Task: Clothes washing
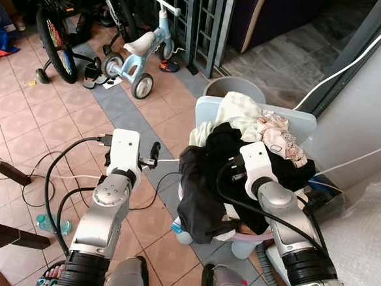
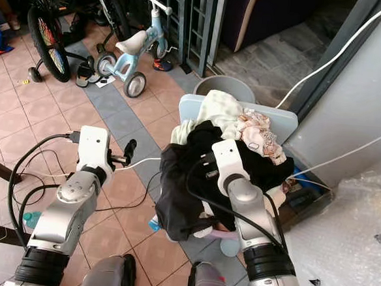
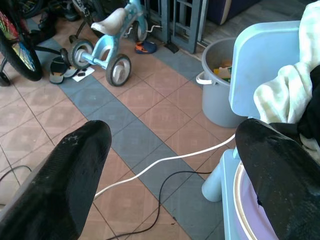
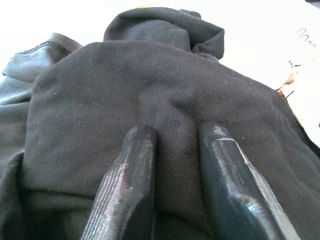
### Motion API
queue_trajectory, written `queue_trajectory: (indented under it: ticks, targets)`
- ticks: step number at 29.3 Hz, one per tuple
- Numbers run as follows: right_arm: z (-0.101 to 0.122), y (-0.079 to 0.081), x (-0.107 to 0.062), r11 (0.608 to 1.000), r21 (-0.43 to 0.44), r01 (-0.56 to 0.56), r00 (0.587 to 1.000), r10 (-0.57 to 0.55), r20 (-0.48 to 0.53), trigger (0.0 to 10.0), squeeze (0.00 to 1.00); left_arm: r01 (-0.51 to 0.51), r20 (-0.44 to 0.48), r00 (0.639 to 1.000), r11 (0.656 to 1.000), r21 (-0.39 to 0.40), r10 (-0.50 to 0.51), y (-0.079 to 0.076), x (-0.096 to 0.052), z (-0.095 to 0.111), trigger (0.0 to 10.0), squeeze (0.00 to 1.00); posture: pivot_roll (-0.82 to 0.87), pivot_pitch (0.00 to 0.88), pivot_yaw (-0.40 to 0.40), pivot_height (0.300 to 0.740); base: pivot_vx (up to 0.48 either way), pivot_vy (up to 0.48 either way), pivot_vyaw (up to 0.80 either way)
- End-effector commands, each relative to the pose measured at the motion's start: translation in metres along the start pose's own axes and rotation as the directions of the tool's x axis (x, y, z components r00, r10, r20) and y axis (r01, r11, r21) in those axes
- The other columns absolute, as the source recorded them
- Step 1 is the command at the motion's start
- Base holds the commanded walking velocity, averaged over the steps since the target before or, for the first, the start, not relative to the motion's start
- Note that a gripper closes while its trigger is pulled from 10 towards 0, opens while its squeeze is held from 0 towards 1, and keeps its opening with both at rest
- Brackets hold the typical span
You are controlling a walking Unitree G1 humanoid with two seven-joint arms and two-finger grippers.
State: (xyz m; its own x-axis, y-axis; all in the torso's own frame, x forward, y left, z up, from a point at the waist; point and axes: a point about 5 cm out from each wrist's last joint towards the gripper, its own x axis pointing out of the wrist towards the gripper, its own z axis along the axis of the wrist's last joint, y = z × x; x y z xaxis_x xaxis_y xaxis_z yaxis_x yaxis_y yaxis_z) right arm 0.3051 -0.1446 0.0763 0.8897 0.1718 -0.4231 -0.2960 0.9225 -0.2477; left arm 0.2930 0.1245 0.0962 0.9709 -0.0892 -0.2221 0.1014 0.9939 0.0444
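A heap of clothes fills a lilac tub (image 1: 252, 238) backed by a light blue lid (image 1: 300, 124). A black garment (image 1: 204, 183) hangs over the tub's front, with a cream cloth (image 1: 238, 110) and a flowered cloth (image 1: 276, 132) on top. My right gripper (image 4: 175, 135) is over the black garment (image 4: 150, 80), its fingers apart. Left of the tub, my left gripper (image 3: 175, 165) hovers open over the tiled floor, its fingers (image 1: 154, 152) pointing forward past the heap and holding nothing.
A grey bucket (image 1: 233, 87) stands behind the tub. A child's blue tricycle (image 1: 138, 54) and a bicycle (image 1: 54, 35) are at the back left. White and black cables (image 3: 165, 165) cross the floor. A white appliance wall (image 1: 369, 110) and bubble wrap (image 1: 366, 247) are on the right.
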Motion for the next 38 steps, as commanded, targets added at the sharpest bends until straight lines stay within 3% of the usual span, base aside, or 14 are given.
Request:
queue_trajectory:
  ticks: [1,8,16,21,24,25,30,32,34,38]
  targets:
    - [-0.006,0.004,-0.002,1.0,-0.005,-0.016,1.0,0.016,-0.025,0.0,0.0,0.01,0.006,1.0,1.0,0.014,-0.01,-0.002,0.001,0.002,10.0,0.0,-0.02,0.112,0.014,0.74,0.0,0.0,0.0]
    - [-0.022,0.013,-0.007,0.995,-0.062,-0.08,0.993,0.075,-0.091,0.0,0.0,0.007,-0.01,1.0,1.0,0.021,-0.006,0.001,-0.001,-0.004,10.0,0.0,-0.03,0.134,0.01,0.74,0.0,0.0,0.0]
    - [-0.024,0.021,-0.011,0.997,-0.003,-0.074,0.995,0.074,-0.07,0.0,0.0,0.027,-0.003,1.0,0.999,0.031,-0.027,-0.004,0.001,-0.002,10.0,0.0,-0.03,0.147,0.023,0.74,0.0,0.0,0.0]
    - [-0.009,0.028,-0.011,0.996,0.07,-0.057,0.998,0.056,0.021,0.0,0.0,0.017,0.015,1.0,1.0,0.023,-0.017,-0.002,0.001,0.002,10.0,0.0,-0.02,0.15,0.028,0.74,0.0,0.0,0.0]
    - [0.019,0.014,-0.008,0.989,0.138,0.045,0.989,-0.063,0.134,0.0,0.0,-0.011,0.029,1.0,0.999,0.03,0.01,-0.002,-0.003,0.0,10.0,0.0,-0.02,0.148,0.032,0.74,0.0,0.0,0.0]
    - [0.019,0.014,-0.008,0.989,0.138,0.045,0.989,-0.063,0.134,0.0,0.0,-0.011,0.029,1.0,0.999,0.03,0.01,-0.002,-0.003,0.0,10.0,0.0,-0.02,0.148,0.032,0.74,0.0,0.0,0.0]
    - [0.068,-0.004,-0.014,0.972,0.231,0.04,0.922,-0.125,0.366,0.0,0.0,0.009,0.023,1.0,0.999,0.036,-0.01,-0.009,-0.005,-0.003,10.0,0.0,-0.03,0.138,0.04,0.74,0.0,0.0,0.0]
    - [0.09,-0.018,-0.022,0.958,0.282,0.049,0.87,-0.179,0.458,0.0,0.0,0.013,0.035,0.999,0.999,0.039,-0.014,-0.011,-0.002,0.0,10.0,0.0,-0.03,0.133,0.045,0.74,0.0,0.0,0.0]
    - [0.102,-0.03,-0.03,0.946,0.311,0.088,0.82,-0.246,0.516,0.0,0.0,0.011,0.041,0.999,0.999,0.044,-0.013,-0.011,0.0,0.002,10.0,0.0,-0.04,0.13,0.047,0.74,0.0,0.0,0.0]
    - [0.109,-0.041,-0.039,0.93,0.338,0.144,0.768,-0.321,0.555,0.0,0.0,0.003,0.049,0.999,0.999,0.048,-0.006,-0.01,0.001,0.002,10.0,0.0,-0.04,0.122,0.048,0.74,0.0,0.0,0.0]
